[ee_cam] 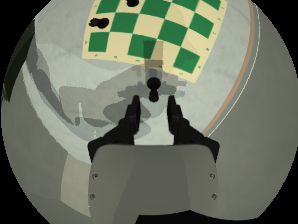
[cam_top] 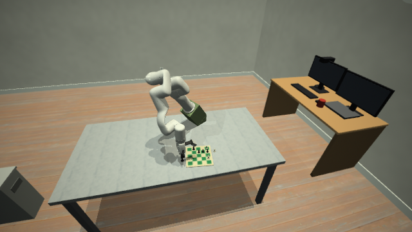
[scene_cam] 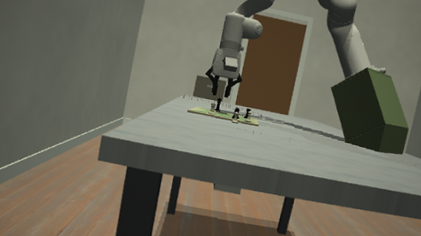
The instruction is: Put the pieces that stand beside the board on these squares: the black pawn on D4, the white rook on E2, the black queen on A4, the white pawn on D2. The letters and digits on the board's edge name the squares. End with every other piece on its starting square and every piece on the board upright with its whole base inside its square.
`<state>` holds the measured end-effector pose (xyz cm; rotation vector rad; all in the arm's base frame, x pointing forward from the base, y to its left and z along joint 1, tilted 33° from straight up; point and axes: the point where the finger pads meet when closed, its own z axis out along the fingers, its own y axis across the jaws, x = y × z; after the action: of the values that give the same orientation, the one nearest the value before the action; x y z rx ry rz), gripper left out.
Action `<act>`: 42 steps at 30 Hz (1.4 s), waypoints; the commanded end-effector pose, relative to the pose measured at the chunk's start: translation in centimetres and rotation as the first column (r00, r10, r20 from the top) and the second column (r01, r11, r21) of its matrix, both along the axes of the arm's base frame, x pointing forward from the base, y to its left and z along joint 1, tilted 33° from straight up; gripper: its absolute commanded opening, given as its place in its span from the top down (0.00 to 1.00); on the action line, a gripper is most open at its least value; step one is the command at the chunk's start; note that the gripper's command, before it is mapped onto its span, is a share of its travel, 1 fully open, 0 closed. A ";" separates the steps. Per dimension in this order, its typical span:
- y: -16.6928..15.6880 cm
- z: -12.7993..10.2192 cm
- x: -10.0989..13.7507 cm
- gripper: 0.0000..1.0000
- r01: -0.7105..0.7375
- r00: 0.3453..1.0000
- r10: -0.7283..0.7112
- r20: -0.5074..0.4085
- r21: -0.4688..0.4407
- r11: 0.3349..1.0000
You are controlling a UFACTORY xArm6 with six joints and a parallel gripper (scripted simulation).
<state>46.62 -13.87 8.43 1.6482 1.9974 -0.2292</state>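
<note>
The green and cream chessboard (cam_top: 199, 156) lies on the grey table near its front edge. It also shows in the wrist view (ee_cam: 156, 19) and in the exterior view (scene_cam: 223, 115). A tall black piece, seemingly the black queen, stands upright on the table just off the board's left edge. It shows in the wrist view (ee_cam: 153, 88) and in the exterior view (scene_cam: 218, 104). My gripper (scene_cam: 220, 90) hangs right above it, fingers partly open and empty, with the tips above the piece's top (ee_cam: 153, 111).
A small light piece (cam_top: 214, 149) stands on the table beside the board's right side. The arm's green base box (cam_top: 193, 115) sits on the table behind the board. A desk with monitors (cam_top: 325, 106) stands far to the right.
</note>
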 end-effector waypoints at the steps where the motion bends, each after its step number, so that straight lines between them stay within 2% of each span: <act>1: 0.0 0.1 0.1 0.58 -0.001 1.000 0.001 0.003 0.000 1.000; 24: 0.0 0.0 0.1 0.58 -0.001 1.000 0.001 0.003 0.000 1.000; 42: -1.4 -2.6 1.1 0.58 -0.001 1.000 0.001 0.003 0.000 1.000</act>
<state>47.29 -14.94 6.42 1.6491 1.9984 -0.2293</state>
